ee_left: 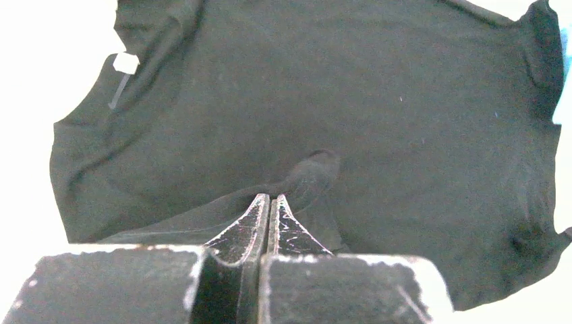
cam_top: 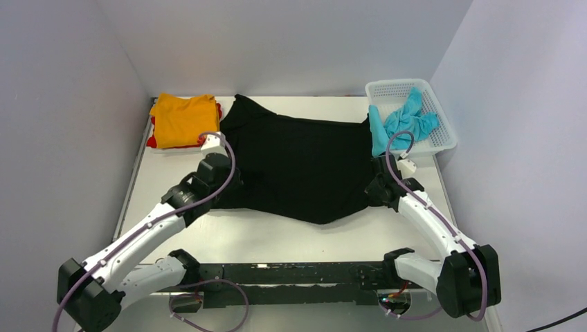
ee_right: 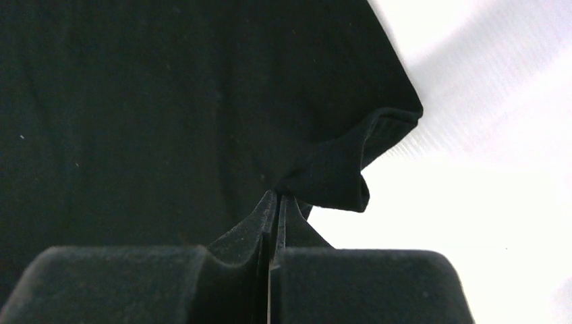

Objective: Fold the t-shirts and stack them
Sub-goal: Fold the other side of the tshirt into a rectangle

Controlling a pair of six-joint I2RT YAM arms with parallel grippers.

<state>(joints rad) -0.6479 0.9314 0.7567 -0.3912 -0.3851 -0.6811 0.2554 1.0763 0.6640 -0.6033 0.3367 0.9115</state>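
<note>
The black t-shirt lies spread across the middle of the table. My left gripper is shut on a pinch of its left edge; in the left wrist view the fingertips meet on a raised fold of black cloth. My right gripper is shut on the shirt's right edge; in the right wrist view it pinches a folded corner. A folded orange shirt lies on a red one at the back left. A turquoise shirt hangs out of the basket. The white shirt is out of view.
The white lattice basket stands at the back right corner. Grey walls close in the table on three sides. A white tag shows on the black shirt near its collar. Bare white table lies in front of the shirt.
</note>
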